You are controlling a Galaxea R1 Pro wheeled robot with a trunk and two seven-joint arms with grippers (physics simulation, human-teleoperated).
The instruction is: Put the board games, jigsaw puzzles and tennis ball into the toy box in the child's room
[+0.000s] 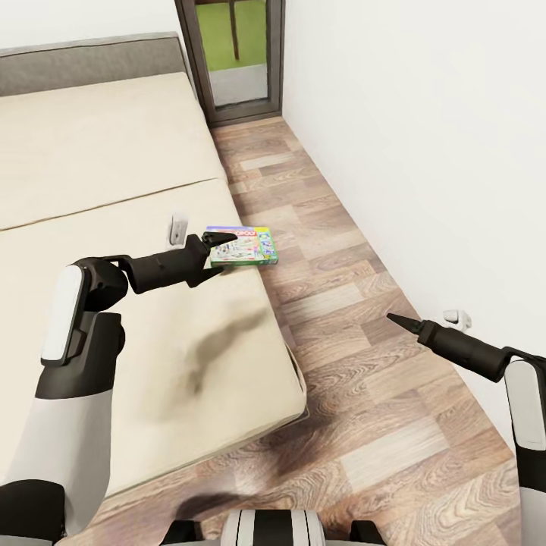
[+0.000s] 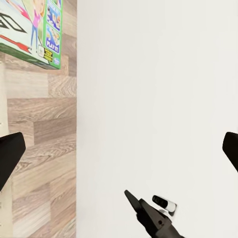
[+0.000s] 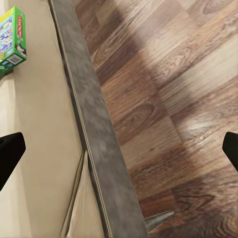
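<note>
My left gripper (image 1: 218, 244) is in the air, away from the green-edged printed board game box (image 1: 246, 246) on the cream bed (image 1: 98, 227).
Its black fingers (image 2: 9, 153) are spread wide; they are not touching the box. My right gripper (image 1: 394, 318) hangs over the wood plank floor (image 1: 364, 425), its fingers wide apart and holding nothing.
</note>
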